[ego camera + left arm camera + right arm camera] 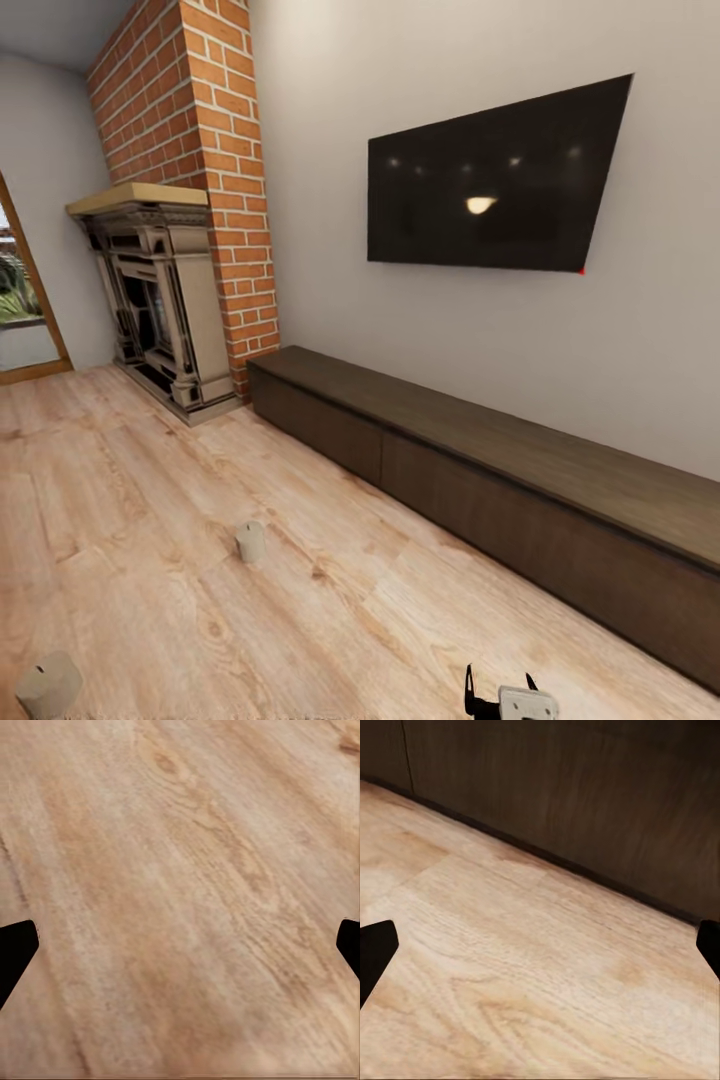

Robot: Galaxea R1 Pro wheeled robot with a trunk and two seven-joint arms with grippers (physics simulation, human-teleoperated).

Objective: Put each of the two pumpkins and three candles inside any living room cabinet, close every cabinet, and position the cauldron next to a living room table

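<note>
We face the long cabinet (480, 440) under the wall television (495, 185), its fronts all shut. Left to right on the wood floor (150, 480): 1 candle (47, 685) at the near left corner, a 2nd candle (250, 541) standing further in, then our right gripper (500, 700) low near the cabinet. Both wrist views show fingertips spread wide with nothing between them. We judge the step is fetching a candle: approach the nearer one squarely, descend around its middle, and keep it upright.
</note>
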